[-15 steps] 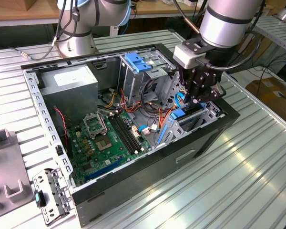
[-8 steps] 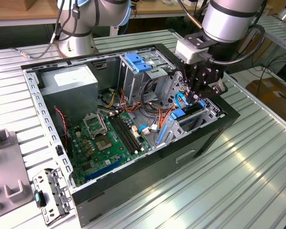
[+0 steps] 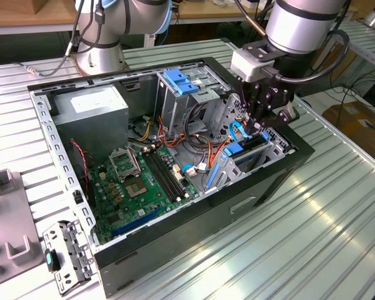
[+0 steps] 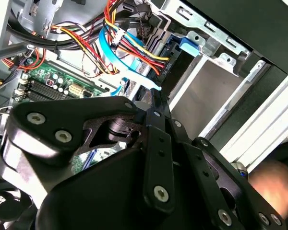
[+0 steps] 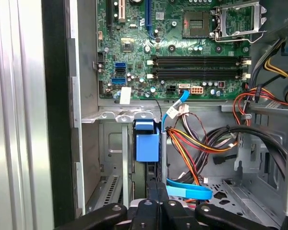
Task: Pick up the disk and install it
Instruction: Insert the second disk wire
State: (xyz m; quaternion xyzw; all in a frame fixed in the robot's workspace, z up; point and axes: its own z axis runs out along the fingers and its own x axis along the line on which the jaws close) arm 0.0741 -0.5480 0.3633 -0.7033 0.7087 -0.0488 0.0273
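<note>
The disk (image 3: 250, 147) stands on edge in the drive bay at the exterior view's right side of the open computer case (image 3: 194, 219), its dark body framed by a blue carrier (image 3: 233, 150). In the first wrist view the carrier's blue end tab (image 5: 147, 141) sits in the bay slot, with the disk's dark edge (image 5: 145, 170) below it. My gripper (image 3: 257, 128) hangs directly over the disk. Its fingers (image 5: 157, 188) lie pressed together and shut, tips at the disk's near end; contact cannot be made out. In the second wrist view the shut gripper (image 4: 156, 98) points at the disk (image 4: 174, 64).
A light-blue cable (image 5: 189, 191) and bundled coloured wires (image 5: 201, 143) run beside the bay. The motherboard (image 3: 140, 181), the tall grey cage with a blue clip (image 3: 181, 81) and the power supply (image 3: 90, 109) are in the case. A loose bracket (image 3: 65, 256) lies on the table.
</note>
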